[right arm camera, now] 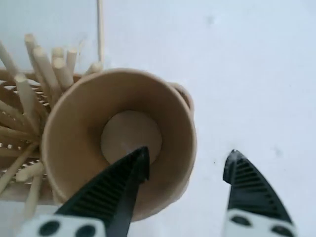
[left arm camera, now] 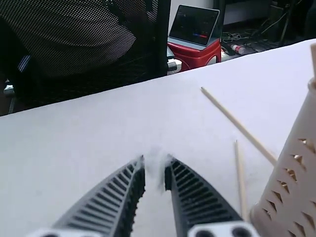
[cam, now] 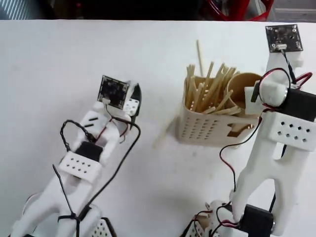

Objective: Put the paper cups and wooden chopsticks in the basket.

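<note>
A cream perforated basket (cam: 202, 129) stands right of the table's middle, with several wooden chopsticks (cam: 210, 94) upright in it and a brown paper cup (cam: 243, 85) in its right end. My right gripper (right arm camera: 188, 155) hangs open over that cup (right arm camera: 118, 143), one finger inside it and the other outside the rim; it also appears in the high view (cam: 256, 93). One loose chopstick (cam: 199, 57) lies on the table behind the basket, and another (left arm camera: 240, 173) lies beside it. My left gripper (left arm camera: 155, 162) is low over bare table left of the basket, shut with nothing between its fingers.
The table's far edge runs along the back, with a mesh chair (left arm camera: 74, 34) and a red box (left arm camera: 195, 49) beyond it. Open tabletop lies left of and in front of the basket. Both arms' cables (cam: 113, 173) hang near the front.
</note>
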Available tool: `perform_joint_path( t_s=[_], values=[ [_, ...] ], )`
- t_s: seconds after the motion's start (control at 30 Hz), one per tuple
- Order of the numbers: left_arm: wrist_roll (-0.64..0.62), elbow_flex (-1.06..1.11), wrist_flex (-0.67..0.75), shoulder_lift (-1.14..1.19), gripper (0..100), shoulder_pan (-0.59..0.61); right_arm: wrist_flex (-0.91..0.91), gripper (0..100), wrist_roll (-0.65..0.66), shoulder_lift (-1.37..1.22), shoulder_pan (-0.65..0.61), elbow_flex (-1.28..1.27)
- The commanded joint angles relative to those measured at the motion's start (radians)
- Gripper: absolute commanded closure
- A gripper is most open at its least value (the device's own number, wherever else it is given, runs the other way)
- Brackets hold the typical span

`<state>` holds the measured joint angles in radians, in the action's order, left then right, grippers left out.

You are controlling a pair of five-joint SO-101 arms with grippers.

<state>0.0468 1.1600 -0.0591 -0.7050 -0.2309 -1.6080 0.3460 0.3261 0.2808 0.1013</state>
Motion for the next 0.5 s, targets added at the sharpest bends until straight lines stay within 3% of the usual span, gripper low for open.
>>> perform_joint_path(
  t_s=[0.0, 0.3, 0.47],
  values=[
    [-0.002, -0.009, 0.028, -0.033, 91, 0.002, 0.096, 74.7, 0.012, 0.031, 0.030, -0.080],
    [-0.002, -0.008, 0.028, -0.033, 91, 0.001, 0.277, 75.1, 0.014, 0.031, 0.039, -0.321],
    [-0.002, -0.008, 0.028, -0.033, 91, 0.001, 0.412, 90.9, 0.014, 0.031, 0.070, -0.468]
  ],
)
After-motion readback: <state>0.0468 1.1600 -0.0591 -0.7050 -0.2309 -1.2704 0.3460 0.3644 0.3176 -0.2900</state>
